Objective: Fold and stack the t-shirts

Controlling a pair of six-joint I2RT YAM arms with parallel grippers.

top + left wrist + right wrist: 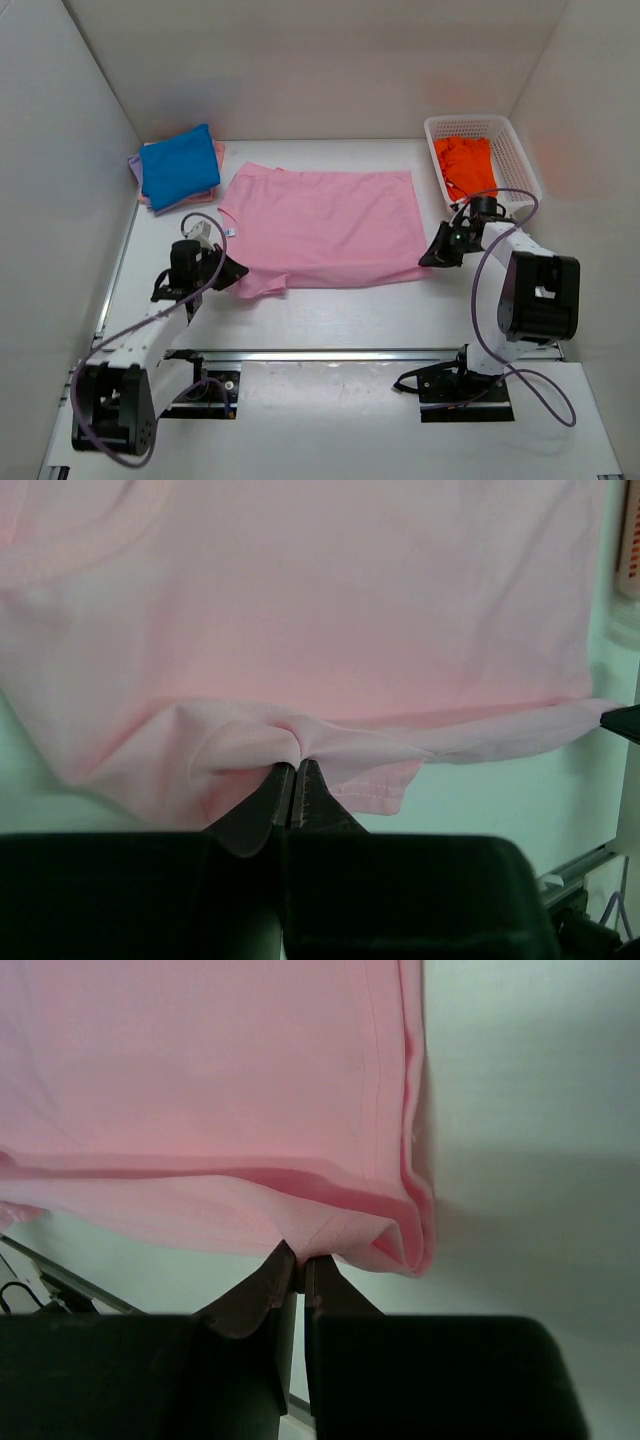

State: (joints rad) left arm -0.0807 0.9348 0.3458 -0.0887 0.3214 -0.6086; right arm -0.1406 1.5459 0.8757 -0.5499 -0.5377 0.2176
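A light pink t-shirt (325,225) lies spread flat across the middle of the table. My left gripper (232,272) is shut on its near left edge by the sleeve; the pinched fold shows in the left wrist view (294,748). My right gripper (432,258) is shut on the shirt's near right corner, seen bunched in the right wrist view (340,1235). A folded bright blue t-shirt (179,165) tops a stack at the back left, with a pale lavender one (134,165) under it. An orange t-shirt (466,165) lies in the basket.
A white plastic lattice basket (520,150) stands at the back right, just behind my right arm. White walls enclose the table on the left, back and right. A metal rail (350,353) runs along the near edge.
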